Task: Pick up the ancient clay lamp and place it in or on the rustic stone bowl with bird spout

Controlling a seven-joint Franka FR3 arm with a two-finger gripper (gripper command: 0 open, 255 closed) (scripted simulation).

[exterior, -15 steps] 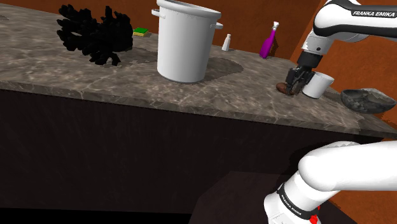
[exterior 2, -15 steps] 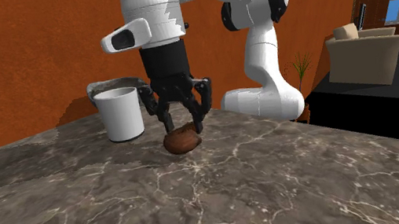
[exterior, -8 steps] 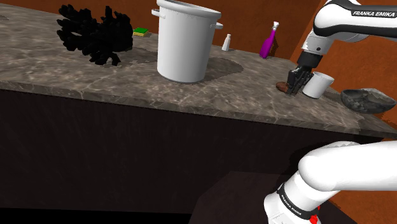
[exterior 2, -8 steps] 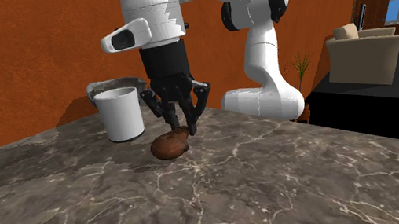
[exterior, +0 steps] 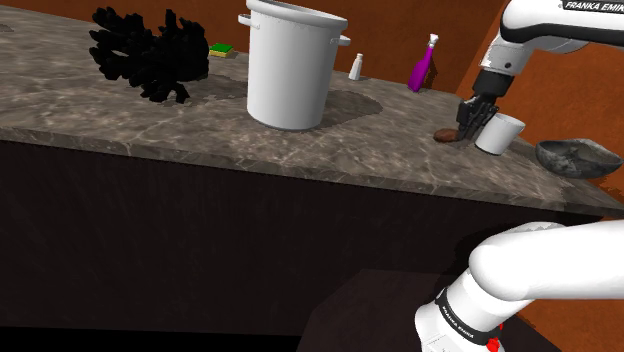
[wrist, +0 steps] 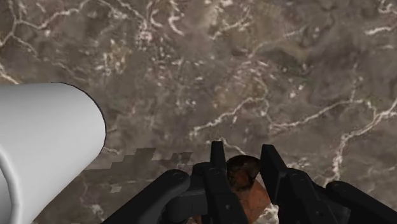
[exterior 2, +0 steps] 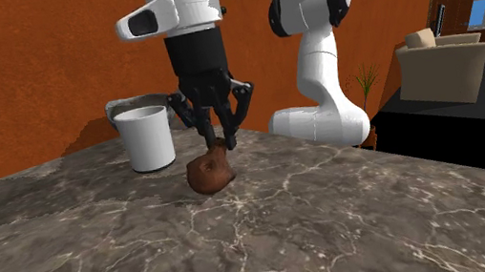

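Observation:
The clay lamp (exterior 2: 209,174) is a small brown lump on the marbled countertop (exterior 2: 339,223). My gripper (exterior 2: 222,144) is shut on its upper end, and the lamp hangs tilted below the fingertips. In the wrist view the lamp (wrist: 242,175) sits clasped between both fingers (wrist: 217,167). From the shoulder view the gripper (exterior: 467,127) stands just above the lamp (exterior: 445,134). The grey stone bowl (exterior: 574,156) rests at the counter's end, to the shoulder view's right; in the second exterior view the bowl (exterior 2: 134,103) peeks out behind a white cup (exterior 2: 147,138).
The white cup (exterior: 498,133) stands right beside the gripper, between lamp and bowl. A tall white pot (exterior: 293,65), a purple bottle (exterior: 423,68), a small white bottle (exterior: 356,67), a green sponge (exterior: 221,49) and a black bushy shape (exterior: 145,52) sit further along.
The fingers have gone from open around the lamp to shut on its end. The hand has risen a little, and the lamp has tipped and shifted toward the second exterior view's left.

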